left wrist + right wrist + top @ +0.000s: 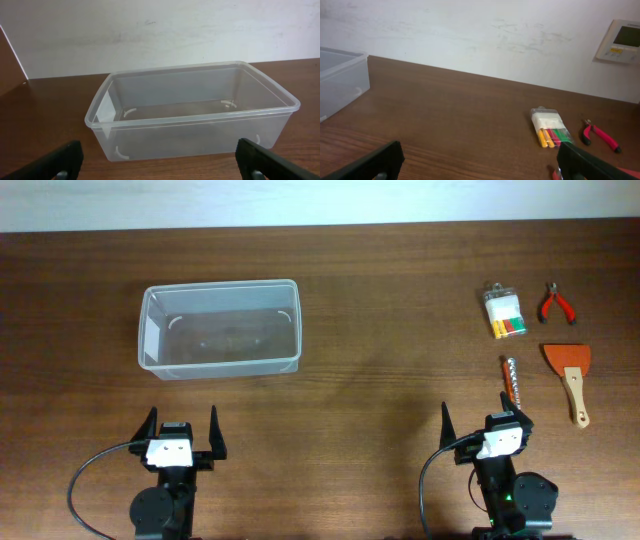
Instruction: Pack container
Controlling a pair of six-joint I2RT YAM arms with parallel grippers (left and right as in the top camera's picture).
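The container (146,330) is a clear plastic tub, empty, standing on the left half of the brown table. In the left wrist view its front rim (200,116) fills the middle. My left gripper (182,410) sits at the front edge, just short of the tub, and is open (160,165) with only bare wood between its fingers. At the front right, my right gripper (485,415) is also open (480,165) and holds nothing. The tub's corner (340,80) shows at the far left of the right wrist view.
Small items lie at the right: a clear pack of coloured markers (505,313) (550,131), red-handled pliers (556,304) (600,136), an orange scraper with a wooden handle (571,375) and a small metal spiral tool (512,379) just ahead of the right gripper. A white wall backs the table.
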